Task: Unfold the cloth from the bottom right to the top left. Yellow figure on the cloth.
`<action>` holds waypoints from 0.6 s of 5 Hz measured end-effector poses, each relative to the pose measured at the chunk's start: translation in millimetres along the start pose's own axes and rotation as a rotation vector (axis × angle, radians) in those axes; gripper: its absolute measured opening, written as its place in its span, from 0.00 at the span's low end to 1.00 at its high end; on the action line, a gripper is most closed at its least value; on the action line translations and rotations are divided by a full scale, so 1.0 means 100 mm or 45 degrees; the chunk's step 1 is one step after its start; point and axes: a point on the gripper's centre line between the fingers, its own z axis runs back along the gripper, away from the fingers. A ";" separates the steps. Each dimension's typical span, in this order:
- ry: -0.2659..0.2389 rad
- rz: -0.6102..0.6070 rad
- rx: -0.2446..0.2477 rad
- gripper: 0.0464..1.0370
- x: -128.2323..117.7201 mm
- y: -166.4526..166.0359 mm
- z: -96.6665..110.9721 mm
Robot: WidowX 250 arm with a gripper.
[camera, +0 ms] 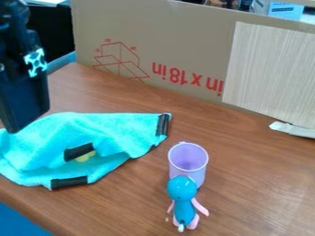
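- The cloth [117,131] lies on the left part of the worktop [246,179]. It is blue-green, bunched and folded over, with a high hump near its middle.
- It has black strips. One [162,124] is at its right tip, one [69,183] is at the low edge, and one [80,151] is on the top fold.
- A bit of the yellow figure [86,156] peeks out between the layers, just beside the strip on the top fold. The rest of it is hidden.
- The tool [17,120] hangs at the upper left, over the left side of the cloth. I cannot tell if it is spread or pressed together, or if it pinches any cloth. I cannot tell if it touches the cloth, either.
- The step in hand looks like the opening of the fold. The job does not look done, as the top layer covers most of the figure.
- The next move should be to get a good hold on the top layer, lift it a little and lay it back to the top left. It should go slowly, so the figure does not get dragged along.
- A purple cup [188,159] is right of the cloth, with a blue toy [183,190] in front of it.
- A big box [154,27] stands behind.
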 end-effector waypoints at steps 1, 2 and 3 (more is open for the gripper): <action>0.004 -0.005 0.002 0.96 -0.01 0.00 -0.03; -0.028 -0.067 0.053 0.96 0.00 0.09 -0.25; -0.063 -0.110 0.114 0.96 0.03 0.16 -0.50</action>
